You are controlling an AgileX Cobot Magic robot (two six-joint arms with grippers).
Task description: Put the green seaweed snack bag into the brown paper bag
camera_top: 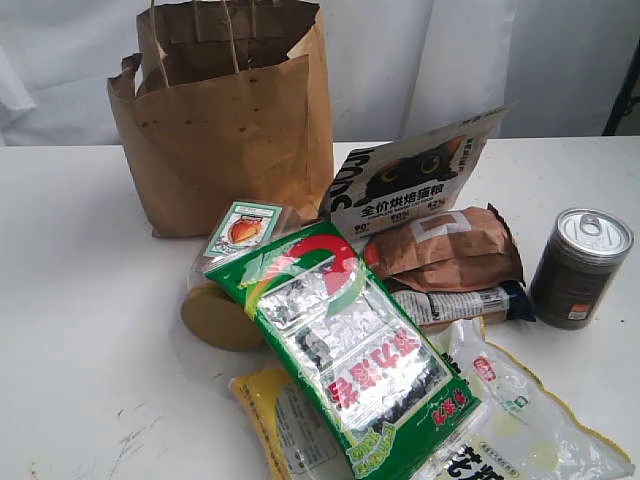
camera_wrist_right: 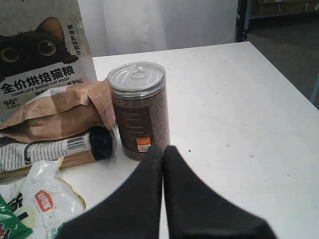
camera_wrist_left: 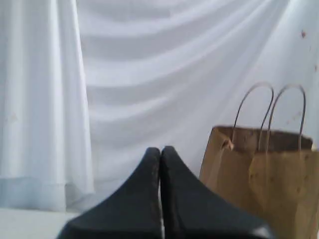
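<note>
The right gripper [camera_wrist_right: 163, 148] is closed, its two dark fingers pressed flat together with nothing between them. It sits over the white table [camera_wrist_right: 239, 114], just in front of a brown can with a pull-tab lid [camera_wrist_right: 138, 109]. The left gripper [camera_wrist_left: 160, 149] is closed and empty too. It points at a white curtain [camera_wrist_left: 149, 74], with the brown paper bag [camera_wrist_left: 264, 174] close by on one side. Neither gripper appears in the exterior view.

From the right wrist camera, a small green sliver [camera_wrist_right: 7, 225] at the frame's edge is probably a corner of the green seaweed snack bag, though too little shows to be sure. It lies beside a clear packet [camera_wrist_right: 45, 204], well apart from the fingers.

In the exterior view the green seaweed snack bag [camera_top: 345, 345] lies slantwise on the pile in front of the brown paper bag [camera_top: 225, 130], outside it. Its upper end leans on a round jar [camera_top: 222, 305]. Its lower end overlaps the yellow-edged clear packet [camera_top: 520, 420]. It is a flat green packet with a crinkled silver window, a red-and-white arc near the upper end and red characters across the middle. The paper bag stands upright with its mouth open and handles up. A cat food pouch [camera_top: 410, 180] and a brown foil pouch [camera_top: 450, 250] sit beside the snack bag.
</note>
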